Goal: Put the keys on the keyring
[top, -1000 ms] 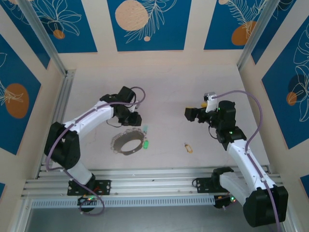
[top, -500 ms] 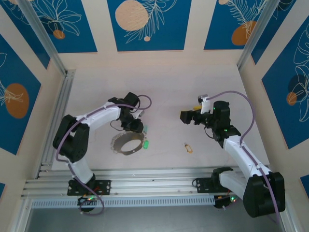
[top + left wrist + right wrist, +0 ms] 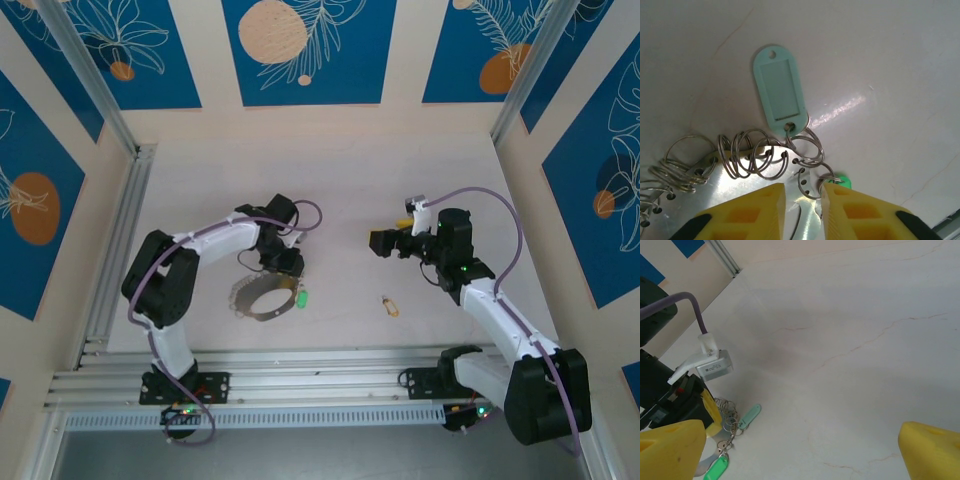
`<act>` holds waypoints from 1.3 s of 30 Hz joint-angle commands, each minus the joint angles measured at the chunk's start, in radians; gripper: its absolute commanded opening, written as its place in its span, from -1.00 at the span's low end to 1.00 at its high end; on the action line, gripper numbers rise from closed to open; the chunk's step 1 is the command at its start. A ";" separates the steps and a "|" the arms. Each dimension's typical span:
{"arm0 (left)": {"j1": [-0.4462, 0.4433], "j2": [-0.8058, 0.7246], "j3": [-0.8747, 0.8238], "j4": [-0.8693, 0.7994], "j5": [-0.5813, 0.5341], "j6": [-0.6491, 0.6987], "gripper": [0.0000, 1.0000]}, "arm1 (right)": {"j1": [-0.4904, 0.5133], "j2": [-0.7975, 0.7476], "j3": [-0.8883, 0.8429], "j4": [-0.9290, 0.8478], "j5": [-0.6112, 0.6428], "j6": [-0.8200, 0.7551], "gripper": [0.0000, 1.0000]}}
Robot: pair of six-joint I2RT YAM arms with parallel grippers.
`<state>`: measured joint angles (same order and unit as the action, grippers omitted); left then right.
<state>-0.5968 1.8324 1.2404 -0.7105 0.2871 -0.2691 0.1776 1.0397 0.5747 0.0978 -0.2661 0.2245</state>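
Pale table [image 3: 340,170]: overhead shows the key [image 3: 388,305]; left fingers [image 3: 750,215] narrowly straddle the keyring [image 3: 730,187], grip unclear; right fingers [image 3: 932,452] spread.

pale table [image 3: 340,170], faint cracks; blue leaf-print wall panels [image 3: 340,70]; aluminium rail [image 3: 300,385] at near edge

The right gripper [image 3: 801,450] holds its two yellow fingertips [image 3: 670,450] wide apart at the lower corners, with the pale table [image 3: 855,340] between them (fine cracks vein its surface). Toward the left, the left gripper [image 3: 710,415] shows black with a yellow finger, and above it are a small silver box [image 3: 714,365] and a purple cable [image 3: 687,302]. The keyring [image 3: 727,415] lies just beside it, its wire rings carrying a pale teal tag [image 3: 751,416] and a bright green tag [image 3: 717,467]. An aluminium rail [image 3: 725,255] runs by the far wall.
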 commanded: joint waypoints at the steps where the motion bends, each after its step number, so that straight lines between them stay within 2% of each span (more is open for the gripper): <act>1: 0.004 0.020 -0.007 0.015 0.004 -0.015 -0.57 | 0.007 -0.009 -0.012 0.011 0.004 -0.019 0.98; 15: 0.036 0.014 -0.042 0.005 -0.026 -0.012 -0.63 | 0.008 -0.021 -0.019 0.023 0.010 -0.022 0.98; 18: 0.036 0.023 -0.050 0.024 -0.017 -0.019 -0.61 | 0.008 -0.026 -0.019 0.023 0.010 -0.023 0.99; 24: 0.036 0.050 -0.029 0.032 -0.015 -0.020 -0.44 | 0.007 -0.049 -0.024 0.015 0.020 -0.032 0.99; 39: 0.042 0.009 -0.050 0.001 -0.080 -0.023 -0.43 | 0.007 -0.066 -0.036 0.029 0.018 -0.031 0.98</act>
<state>-0.5663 1.8526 1.2068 -0.6701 0.2501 -0.2859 0.1776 0.9974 0.5529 0.1127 -0.2508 0.2092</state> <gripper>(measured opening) 0.284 0.991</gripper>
